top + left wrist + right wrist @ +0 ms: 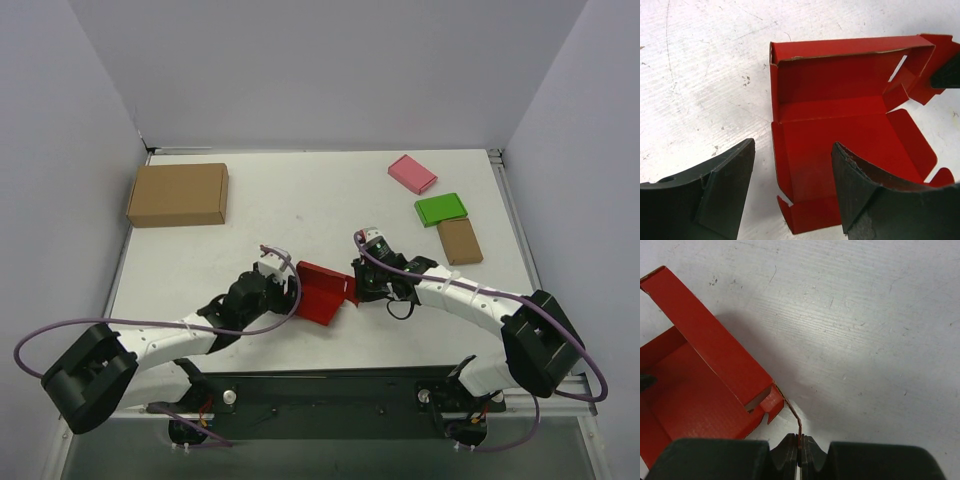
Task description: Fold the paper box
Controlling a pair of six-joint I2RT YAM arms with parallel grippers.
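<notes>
Right jaws: they are clenching a thin side flap (798,426) of the paper box (695,405), at the box's right end.
Left jaws: they are standing released and wide at the box's left side, gripping nothing; one finger (715,200) is hanging over the bare surface (700,75) just beside the box's edge, the other over its floor panel.
Paper box: it is lying open on the surface, its long wall (835,75) standing upright and its end flaps still spreading outward.
Reason, as I am judging: the right jaws are anchoring the box so it is not sliding, while the left jaws are lining up to take the near edge.
Box against jaws: it is sitting between them, touching the right ones only.
Other things: the brown carton (178,194) is resting well apart, far-left of the box.
</notes>
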